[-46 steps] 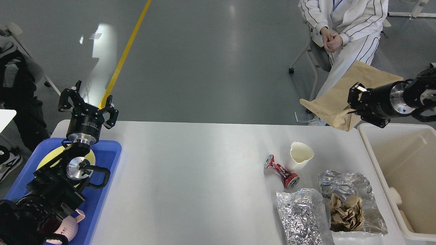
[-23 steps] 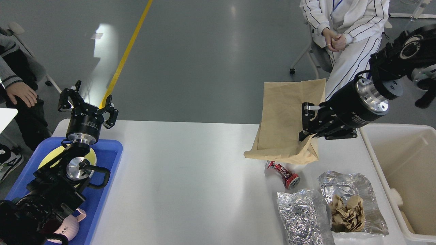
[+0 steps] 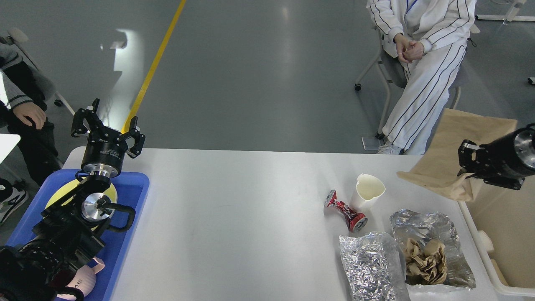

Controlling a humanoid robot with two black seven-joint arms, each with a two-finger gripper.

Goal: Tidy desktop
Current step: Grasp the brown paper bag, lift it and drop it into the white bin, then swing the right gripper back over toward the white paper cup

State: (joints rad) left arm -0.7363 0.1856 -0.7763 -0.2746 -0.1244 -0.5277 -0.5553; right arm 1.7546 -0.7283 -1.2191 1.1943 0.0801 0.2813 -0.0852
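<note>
**White desktop with litter at the right, both arms raised**

Grey polished floor with a yellow line fills the background. A seated person in a white striped suit is at the upper right, and another person's hand shows at the left edge.

The desktop spans the lower half of the view. At its left end sits a blue tray holding a yellow plate and a pink object near the bottom edge. The left gripper stands over the tray's far end, its fingers spread wide apart and holding nothing.

On the right part of the desktop lie a crushed red can and, just beside it, an upright white paper cup with a dented rim. Nearer the front are two foil bags: a closed one and an open one with crumpled brown paper inside.

A cream bin stands at the right edge. The right gripper is clamped on a brown paper bag, which hangs over the bin's far-left corner and the desktop's far right edge.
</note>
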